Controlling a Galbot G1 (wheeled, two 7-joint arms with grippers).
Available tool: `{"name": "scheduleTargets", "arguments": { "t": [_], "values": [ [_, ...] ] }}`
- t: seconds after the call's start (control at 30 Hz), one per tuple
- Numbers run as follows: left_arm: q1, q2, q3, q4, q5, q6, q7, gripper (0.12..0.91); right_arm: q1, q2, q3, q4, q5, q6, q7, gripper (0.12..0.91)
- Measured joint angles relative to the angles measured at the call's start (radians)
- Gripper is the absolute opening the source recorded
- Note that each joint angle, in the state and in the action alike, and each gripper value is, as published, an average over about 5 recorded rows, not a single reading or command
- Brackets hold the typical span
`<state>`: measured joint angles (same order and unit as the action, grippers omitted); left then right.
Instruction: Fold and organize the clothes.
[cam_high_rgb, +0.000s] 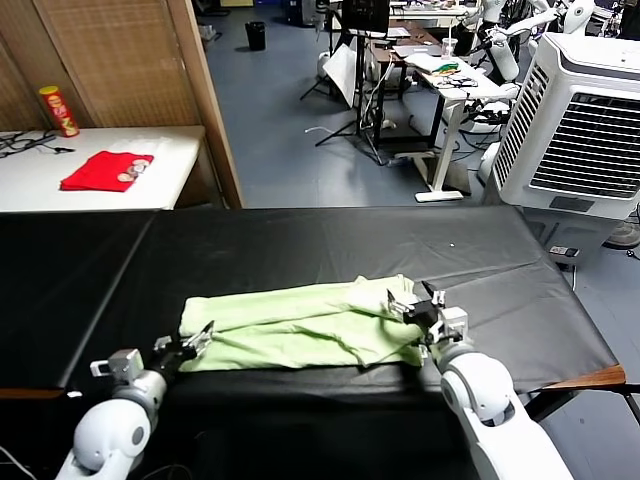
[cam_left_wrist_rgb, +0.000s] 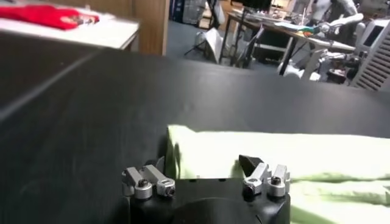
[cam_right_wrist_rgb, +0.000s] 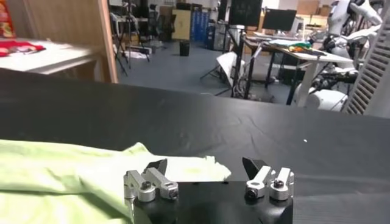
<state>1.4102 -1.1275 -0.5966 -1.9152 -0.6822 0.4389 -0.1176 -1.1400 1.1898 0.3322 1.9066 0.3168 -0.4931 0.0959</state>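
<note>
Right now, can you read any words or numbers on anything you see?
No words or numbers can be read.
Red and yellow can on the white side table: label too small to read.
Green shirt: no writing shows.
Red cloth: its small print is too blurred.

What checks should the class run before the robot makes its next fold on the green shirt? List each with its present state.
1. Shirt lies wholly on the black table, clear of the near edge: ok.
2. Shirt is folded into a long band: ok.
3. Fabric lies flat: not ok, ridges and a bunched flap show near its right end.
4. Left gripper is at the shirt's left end, fingers apart, holding nothing: ok.
5. Right gripper is over the shirt's right end, fingers apart, holding nothing: ok.
6. Whether the fingertips touch the fabric: cannot tell.
</note>
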Motion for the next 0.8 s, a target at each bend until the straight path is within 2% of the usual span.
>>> {"name": "scheduleTargets", "arguments": {
  "t": [0.17,0.27,0.4,0.53,0.67,0.8],
  "values": [
    [0.019,-0.021,-0.005,-0.017,0.010,0.001,0.000,0.278,-0.016,0.000,0.005,0.017,-0.005,0.001,-0.005,0.798],
    [0.026,-0.035,-0.004,-0.028,0.042,0.003,0.001,0.164,-0.021,0.001,0.008,0.027,-0.009,0.001,-0.008,0.798],
    [0.028,-0.042,-0.002,-0.043,0.128,-0.009,0.015,0.159,-0.030,0.001,0.016,0.042,-0.014,0.002,-0.009,0.798],
    [0.038,-0.014,-0.016,-0.044,0.273,-0.056,0.047,0.156,-0.044,0.000,0.031,0.060,-0.014,0.004,-0.009,0.798],
    [0.061,0.055,-0.057,-0.032,0.377,-0.094,0.056,0.156,-0.057,0.001,0.047,0.075,-0.012,0.009,-0.009,0.798],
    [0.088,0.152,-0.114,-0.020,0.395,-0.106,0.054,0.156,-0.071,0.011,0.057,0.085,-0.013,0.013,-0.008,0.798]
  ]
}}
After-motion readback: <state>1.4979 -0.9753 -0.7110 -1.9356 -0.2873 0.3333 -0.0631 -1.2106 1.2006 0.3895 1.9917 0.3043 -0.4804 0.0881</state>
